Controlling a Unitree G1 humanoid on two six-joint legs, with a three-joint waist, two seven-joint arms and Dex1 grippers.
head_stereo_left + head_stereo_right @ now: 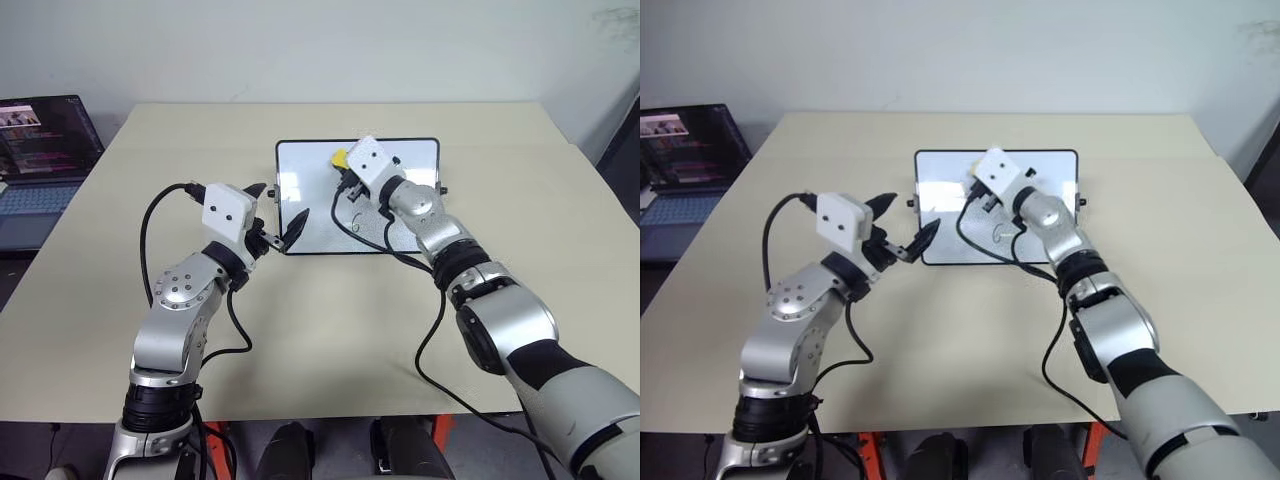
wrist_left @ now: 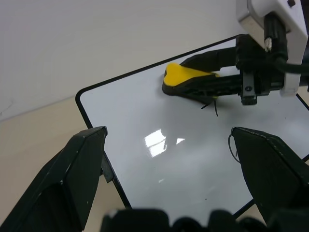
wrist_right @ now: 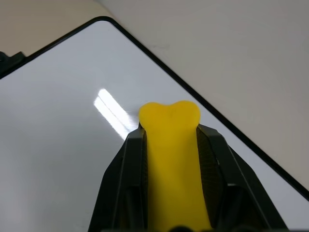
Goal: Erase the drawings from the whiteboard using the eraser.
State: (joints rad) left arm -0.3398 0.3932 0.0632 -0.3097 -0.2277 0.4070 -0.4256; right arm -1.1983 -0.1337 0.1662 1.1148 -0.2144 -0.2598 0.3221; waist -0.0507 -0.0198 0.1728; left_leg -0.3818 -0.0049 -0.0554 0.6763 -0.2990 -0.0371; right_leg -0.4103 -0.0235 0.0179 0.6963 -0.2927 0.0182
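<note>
Pressing the eraser [image 2: 193,79] flat on the whiteboard [image 1: 300,165], your right tool [image 3: 169,145] is clamped on it for wiping, while your left tool [image 2: 169,183] gapes empty at the board's edge.

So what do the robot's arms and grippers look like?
Both arms are shiny silver metal with black joint bands. Each wrist carries a white box with small dark dots, and black cables loop along the arms. The left gripper and right gripper each have two black, pointed fingers.
</note>
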